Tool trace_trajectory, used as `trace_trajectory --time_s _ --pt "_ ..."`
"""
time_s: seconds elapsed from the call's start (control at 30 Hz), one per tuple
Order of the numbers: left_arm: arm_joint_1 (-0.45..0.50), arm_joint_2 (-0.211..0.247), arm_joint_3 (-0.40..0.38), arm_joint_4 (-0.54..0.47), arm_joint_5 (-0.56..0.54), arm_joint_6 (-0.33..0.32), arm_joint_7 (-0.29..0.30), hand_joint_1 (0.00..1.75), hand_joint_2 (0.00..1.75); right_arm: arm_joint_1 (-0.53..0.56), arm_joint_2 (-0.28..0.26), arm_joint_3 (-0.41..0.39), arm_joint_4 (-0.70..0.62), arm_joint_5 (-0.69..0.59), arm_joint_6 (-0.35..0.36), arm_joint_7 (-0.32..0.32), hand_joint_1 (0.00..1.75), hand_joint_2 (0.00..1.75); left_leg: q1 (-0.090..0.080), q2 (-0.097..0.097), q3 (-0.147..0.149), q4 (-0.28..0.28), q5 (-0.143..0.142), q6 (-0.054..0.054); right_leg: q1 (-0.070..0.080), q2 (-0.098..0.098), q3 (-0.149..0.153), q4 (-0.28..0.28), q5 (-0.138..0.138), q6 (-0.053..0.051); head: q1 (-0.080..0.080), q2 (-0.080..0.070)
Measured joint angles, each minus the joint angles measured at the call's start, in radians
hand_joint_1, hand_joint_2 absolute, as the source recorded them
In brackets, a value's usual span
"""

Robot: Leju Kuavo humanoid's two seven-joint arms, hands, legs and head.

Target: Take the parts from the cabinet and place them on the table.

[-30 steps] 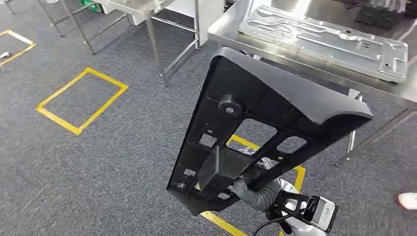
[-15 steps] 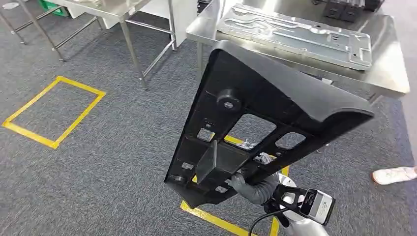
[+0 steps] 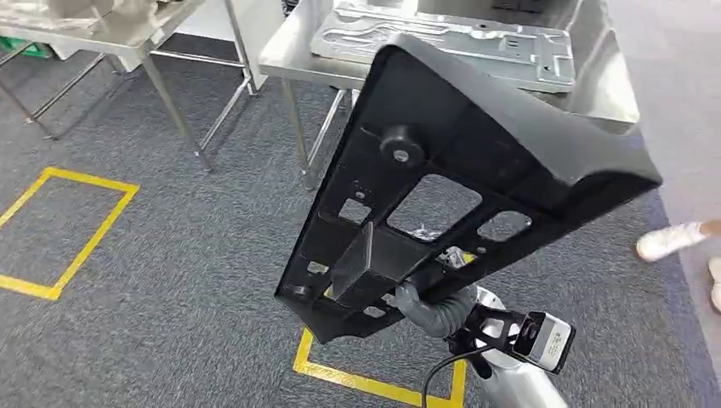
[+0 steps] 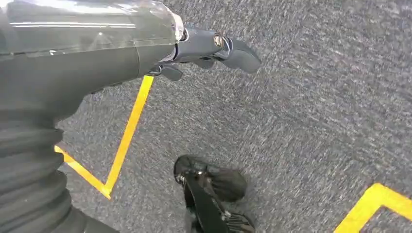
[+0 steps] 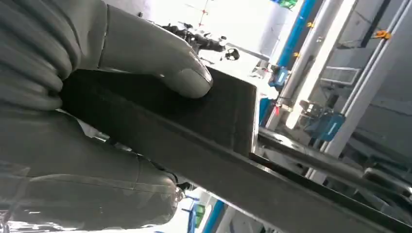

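Note:
A large black plastic panel [image 3: 459, 178] with cut-out windows and a round boss stands tilted in front of me, held up in the air. My right hand [image 3: 425, 304] grips its lower end from beneath. In the right wrist view the thumb [image 5: 145, 53] presses on the panel's dark flat face [image 5: 214, 116], with the other fingers wrapped under it. My left hand [image 4: 209, 48] hangs over the grey carpet, fingers apart and holding nothing. Beyond the panel stands a steel table [image 3: 285, 59] with a silver stamped metal plate [image 3: 442, 34] lying on it.
Yellow tape squares mark the carpet at the left [image 3: 59, 229] and under my right arm [image 3: 374, 384]. More steel tables [image 3: 127, 34] stand at the far left. A person's white shoe [image 3: 672, 240] is at the right edge.
The whole view has swung, so the steel table with the metal plate now sits further left and higher. The black panel stays in my right hand at the same tilt.

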Motion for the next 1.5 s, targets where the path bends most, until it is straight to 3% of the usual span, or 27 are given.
trace_trajectory --time_s 0.03,0.1,0.13,0.17,0.27,0.3,0.33,0.37,0.43,0.47,0.5,0.53,0.6,0.63,0.67,0.8,0.87,0.9,0.97,1.0,1.07,1.13,1.17,1.3,1.37,1.47,1.5 --pt "0.000 0.000 0.000 0.000 0.001 0.000 0.000 0.00 1.75 -0.001 0.001 0.000 0.003 -0.001 0.001 0.000 1.75 1.75 0.000 0.000 0.012 -0.040 0.037 0.002 0.000 0.011 0.002 0.001 0.000 0.000 0.000 0.000" --pt "-0.001 0.000 0.000 0.000 0.001 0.000 0.000 0.00 1.75 -0.003 0.001 0.000 0.008 -0.005 0.002 0.000 1.75 1.75 0.001 -0.016 0.083 -0.214 0.140 0.008 0.000 0.035 0.008 0.003 -0.003 0.004 0.000 0.000" --pt "0.000 0.001 0.000 0.000 0.002 0.000 0.000 0.00 1.75 -0.008 0.001 0.000 0.011 -0.006 0.004 0.000 1.75 1.75 0.002 -0.055 0.114 -0.294 0.167 0.015 -0.002 0.045 0.007 0.004 -0.005 0.008 0.000 0.000" --pt "-0.001 0.001 0.000 0.000 0.003 0.000 0.001 0.00 1.75 -0.013 0.001 0.000 0.013 -0.007 0.006 0.000 1.75 1.75 0.002 -0.068 0.124 -0.316 0.156 0.019 0.005 0.055 0.003 0.011 -0.006 0.012 0.000 0.000" --pt "-0.004 0.001 0.000 0.000 0.004 0.000 0.010 0.00 1.75 -0.015 0.001 0.000 0.020 -0.007 0.007 0.000 1.75 1.75 -0.006 -0.048 0.125 -0.311 0.159 0.031 -0.005 0.080 -0.004 0.005 0.002 0.031 0.000 0.000" --pt "-0.007 0.000 0.000 0.000 0.005 0.000 0.010 0.00 1.75 -0.015 0.001 0.000 0.021 -0.007 0.007 0.000 1.75 1.75 0.003 -0.038 0.129 -0.323 0.166 0.042 0.000 0.079 -0.006 0.008 -0.001 0.039 0.000 0.000" --pt "-0.010 0.000 0.000 0.000 0.008 0.000 0.010 0.00 1.75 -0.017 0.001 0.000 0.022 -0.007 0.007 0.000 1.75 1.75 0.001 -0.027 0.132 -0.328 0.169 0.048 0.000 0.025 -0.012 0.028 -0.015 0.041 0.000 0.000" --pt "-0.010 0.000 0.000 0.000 0.013 -0.002 0.010 0.00 1.75 -0.022 0.001 0.000 0.024 -0.007 0.006 0.000 1.75 1.75 -0.001 -0.018 0.132 -0.328 0.169 0.055 0.001 -0.008 -0.038 0.080 -0.050 0.043 0.000 0.000" --pt "-0.006 0.000 0.002 0.000 0.019 -0.004 0.011 0.00 1.75 -0.025 0.001 0.000 0.028 -0.007 0.005 0.000 1.75 1.75 -0.004 0.002 0.131 -0.328 0.168 0.058 -0.005 -0.025 -0.116 0.235 -0.123 0.049 0.000 0.000" --pt "-0.005 0.000 0.003 0.000 0.022 -0.005 0.011 0.00 1.75 -0.024 0.001 0.000 0.031 -0.007 0.005 0.000 1.75 1.75 -0.005 0.013 0.130 -0.328 0.167 0.060 -0.009 -0.026 -0.150 0.301 -0.144 0.052 0.000 0.000" --pt "-0.005 0.000 0.003 0.000 0.022 -0.008 0.011 0.00 1.75 -0.023 0.001 0.000 0.035 -0.007 0.004 0.000 1.75 1.75 -0.005 0.024 0.130 -0.328 0.166 0.059 -0.012 -0.027 -0.166 0.327 -0.141 0.055 0.000 0.000" --pt "-0.007 0.000 0.003 0.000 0.025 -0.010 0.011 0.00 1.75 -0.024 0.001 0.000 0.038 -0.007 0.003 0.000 1.75 1.75 -0.005 0.034 0.131 -0.328 0.165 0.057 -0.016 -0.030 -0.155 0.301 -0.115 0.057 0.000 0.000" --pt "-0.009 0.000 0.003 0.000 0.026 -0.015 0.010 0.00 1.75 -0.024 0.001 0.000 0.039 -0.006 0.002 0.000 1.75 1.75 -0.005 0.052 0.137 -0.327 0.160 0.051 -0.018 -0.051 -0.065 0.132 -0.031 0.057 0.000 0.000" --pt "-0.009 0.000 0.003 0.000 0.026 -0.018 0.010 0.00 1.75 -0.026 0.001 0.000 0.039 -0.007 0.001 0.000 1.75 1.75 -0.006 0.059 0.142 -0.327 0.157 0.047 -0.017 -0.085 -0.010 0.038 0.002 0.054 0.000 0.000" --pt "-0.009 0.000 0.003 0.000 0.026 -0.018 0.010 0.00 1.75 -0.027 0.001 0.000 0.039 -0.007 0.001 0.000 1.75 1.75 -0.015 0.065 0.143 -0.324 0.152 0.039 -0.006 -0.117 0.004 0.010 -0.011 0.047 0.000 0.000" --pt "-0.011 -0.002 0.004 0.000 0.026 -0.021 0.010 0.00 1.75 -0.029 0.001 0.000 0.039 -0.006 0.000 0.000 1.75 1.75 -0.011 0.099 0.153 -0.329 0.147 0.015 -0.001 -0.067 -0.004 0.004 -0.004 0.026 0.000 0.000" --pt "-0.011 -0.002 0.004 0.000 0.025 -0.024 0.010 0.00 1.75 -0.031 0.001 0.000 0.039 -0.004 -0.005 0.000 1.75 1.75 -0.003 0.039 0.136 -0.279 0.106 0.008 -0.009 -0.056 0.004 -0.003 0.001 0.011 0.000 0.000" --pt "-0.010 -0.002 0.004 0.000 0.025 -0.024 0.011 0.00 1.75 -0.031 0.001 0.000 0.039 -0.002 -0.008 0.000 1.75 1.75 -0.001 0.017 0.105 -0.209 0.067 0.006 -0.008 -0.050 0.004 -0.003 0.001 0.007 0.000 0.000" --pt "-0.005 -0.002 0.004 0.000 0.024 -0.024 0.011 0.00 1.75 -0.028 0.001 0.000 0.039 0.005 -0.014 0.000 1.75 1.75 -0.002 0.000 0.014 -0.030 -0.005 0.003 -0.004 -0.033 0.004 -0.003 -0.001 0.003 0.000 0.000" --pt "-0.003 -0.002 0.004 0.000 0.024 -0.024 0.011 0.00 1.75 -0.025 0.001 0.000 0.039 0.009 -0.020 0.000 1.75 1.75 -0.002 0.000 -0.009 0.009 -0.005 0.004 -0.002 -0.026 0.005 -0.002 -0.001 0.003 0.000 0.000" --pt "-0.002 -0.002 0.004 0.000 0.021 -0.027 0.011 0.00 1.75 -0.021 0.001 0.000 0.039 0.015 -0.023 0.000 1.75 1.75 -0.002 0.000 0.014 -0.066 0.062 0.008 0.000 -0.015 0.008 -0.002 -0.003 0.003 0.000 0.000" --pt "-0.003 -0.001 0.004 0.000 0.021 -0.030 0.010 0.00 1.75 -0.019 0.001 0.000 0.038 0.015 -0.026 0.000 1.75 1.75 -0.002 -0.003 0.099 -0.255 0.160 0.015 0.000 -0.006 0.015 0.001 -0.007 0.009 0.000 0.000" --pt "-0.004 0.001 0.004 0.000 0.020 -0.031 0.009 0.00 1.75 -0.019 0.001 0.000 0.038 0.015 -0.028 0.000 1.75 1.75 -0.005 -0.010 0.123 -0.306 0.157 0.022 0.003 -0.004 0.014 0.003 -0.009 0.012 0.000 0.000" --pt "-0.006 0.002 0.004 0.000 0.014 -0.044 0.008 0.00 1.75 -0.010 0.000 0.000 0.032 0.016 -0.038 0.000 1.75 1.75 -0.013 -0.009 0.121 -0.312 0.162 0.044 0.000 0.000 0.009 0.003 -0.008 0.033 0.000 0.000" --pt "-0.007 0.002 0.004 0.000 0.014 -0.050 0.005 0.00 1.75 -0.006 0.000 -0.001 0.023 0.015 -0.039 0.000 1.75 1.75 -0.007 -0.005 0.126 -0.325 0.171 0.060 0.001 -0.013 0.001 0.028 -0.030 0.043 0.000 0.000" --pt "-0.007 0.003 0.004 0.000 0.010 -0.061 0.001 0.00 1.75 0.000 0.000 -0.001 0.016 0.018 -0.040 0.000 1.75 1.75 -0.009 0.000 0.125 -0.325 0.168 0.068 -0.005 -0.025 -0.107 0.254 -0.147 0.052 0.000 0.000" --pt "-0.007 0.003 0.004 0.000 0.010 -0.064 0.000 0.00 1.75 0.004 0.000 -0.001 0.016 0.019 -0.040 0.000 1.75 1.75 -0.009 0.001 0.124 -0.325 0.168 0.067 -0.007 -0.025 -0.141 0.319 -0.164 0.054 0.000 0.000"
